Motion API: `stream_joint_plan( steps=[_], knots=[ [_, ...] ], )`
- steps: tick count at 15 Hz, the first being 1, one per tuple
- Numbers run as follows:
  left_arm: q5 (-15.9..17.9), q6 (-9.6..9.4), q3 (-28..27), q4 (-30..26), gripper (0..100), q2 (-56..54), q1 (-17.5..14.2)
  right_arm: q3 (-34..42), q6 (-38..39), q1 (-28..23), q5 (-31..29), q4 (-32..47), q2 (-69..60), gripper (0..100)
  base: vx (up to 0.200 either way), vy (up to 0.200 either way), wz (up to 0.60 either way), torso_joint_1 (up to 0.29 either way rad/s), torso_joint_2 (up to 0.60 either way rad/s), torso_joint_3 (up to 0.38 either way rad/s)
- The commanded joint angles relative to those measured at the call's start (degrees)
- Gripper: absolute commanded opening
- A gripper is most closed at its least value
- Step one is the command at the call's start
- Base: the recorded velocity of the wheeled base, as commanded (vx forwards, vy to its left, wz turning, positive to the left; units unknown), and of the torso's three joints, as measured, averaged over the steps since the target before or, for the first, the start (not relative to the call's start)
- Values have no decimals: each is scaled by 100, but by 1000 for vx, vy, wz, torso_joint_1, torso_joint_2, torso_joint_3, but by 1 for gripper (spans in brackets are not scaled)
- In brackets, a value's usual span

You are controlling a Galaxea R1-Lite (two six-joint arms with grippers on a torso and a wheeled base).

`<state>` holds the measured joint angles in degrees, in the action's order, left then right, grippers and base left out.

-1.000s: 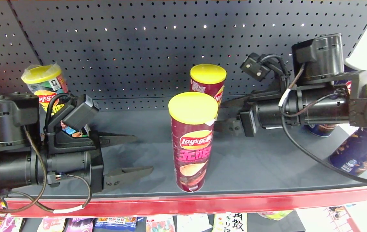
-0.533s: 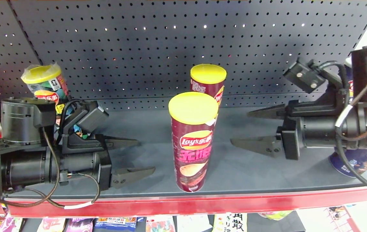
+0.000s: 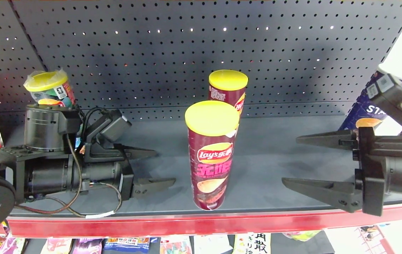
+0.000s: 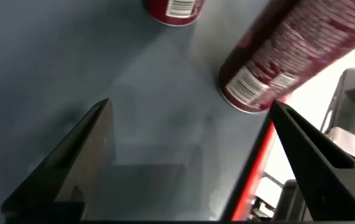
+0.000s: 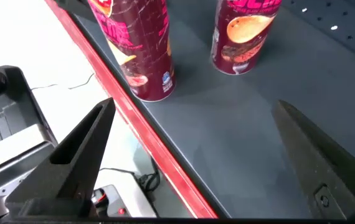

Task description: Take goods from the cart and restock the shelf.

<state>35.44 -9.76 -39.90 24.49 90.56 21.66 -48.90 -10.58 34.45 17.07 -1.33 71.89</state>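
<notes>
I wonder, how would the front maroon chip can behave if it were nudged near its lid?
The front can is tall and narrow on a small base, so a high push would probably tip it. It stands close to the shelf's red lip, so it might topple off forwards. As a smooth cylinder, it would likely roll once down.

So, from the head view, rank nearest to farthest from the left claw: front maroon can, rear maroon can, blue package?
1. Front maroon can, just off the left gripper tips, toward the middle.
2. Rear maroon can, farther back, behind the first.
3. Blue package, far right.
</notes>
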Motion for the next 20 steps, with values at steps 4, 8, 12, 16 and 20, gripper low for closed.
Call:
stream_joint_plan(
  steps=[4, 8, 12, 16, 20],
  knots=[
    [-19, 1, -264, 3, 100, 322, 260, -23, 12, -9, -28, 1, -105, 100, 0, 0, 0, 0, 0, 0],
    [-19, -8, -273, -6, 100, 365, 312, -41, 12, -17, -28, -8, -105, 100, 0, 0, 0, 0, 0, 0],
    [-19, -8, -457, -6, 100, 524, 391, -85, 21, -17, -28, -8, -70, 100, 0, 0, 0, 0, 0, 0],
    [-55, -8, -536, -6, 100, 638, 453, -85, 21, -26, -28, -8, -78, 100, 0, 0, 0, 0, 0, 0],
    [-55, -8, -554, -6, 100, 647, 488, -85, 21, -26, -28, -17, -61, 100, 0, 0, 0, 0, 0, 0]
  ],
)
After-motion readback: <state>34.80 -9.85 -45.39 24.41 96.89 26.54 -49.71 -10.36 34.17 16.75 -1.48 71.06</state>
